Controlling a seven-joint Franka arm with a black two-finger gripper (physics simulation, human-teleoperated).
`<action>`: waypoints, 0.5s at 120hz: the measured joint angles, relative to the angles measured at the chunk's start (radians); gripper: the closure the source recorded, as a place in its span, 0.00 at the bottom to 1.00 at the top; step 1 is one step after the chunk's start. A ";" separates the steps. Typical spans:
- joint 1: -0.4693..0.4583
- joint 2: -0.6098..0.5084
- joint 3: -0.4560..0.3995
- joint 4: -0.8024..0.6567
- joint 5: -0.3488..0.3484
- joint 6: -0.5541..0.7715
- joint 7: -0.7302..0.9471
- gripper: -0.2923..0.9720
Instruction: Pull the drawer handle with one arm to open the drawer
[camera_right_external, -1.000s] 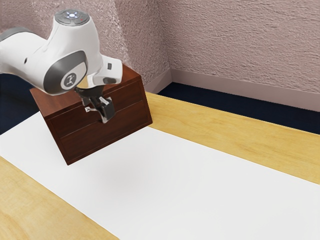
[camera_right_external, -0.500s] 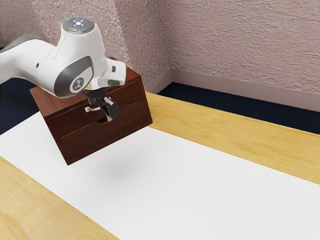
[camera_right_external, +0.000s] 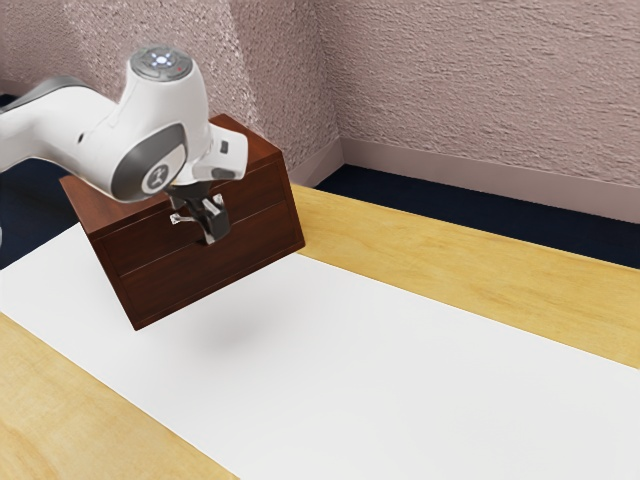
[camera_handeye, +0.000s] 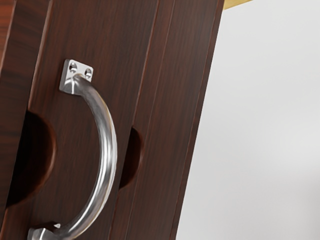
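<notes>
Gripper (camera_right_external: 212, 228) at handle (camera_handeye: 102, 150) of drawer (camera_right_external: 255, 192), table's (camera_right_external: 450, 262) far corner — can't tell its grip; drawer looks flush — whole pull left.

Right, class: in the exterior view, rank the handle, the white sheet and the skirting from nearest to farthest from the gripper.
1. handle: at the gripper, on the box front.
2. sheet: on the table, its near part just under the box.
3. skirting: along the far wall, beyond the table.
</notes>
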 joint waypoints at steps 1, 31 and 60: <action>0.000 0.000 0.000 0.000 0.000 0.000 0.001 0.28; -0.001 0.017 0.000 0.000 0.003 0.010 0.014 0.29; -0.002 0.032 0.000 0.000 0.000 0.020 0.023 0.31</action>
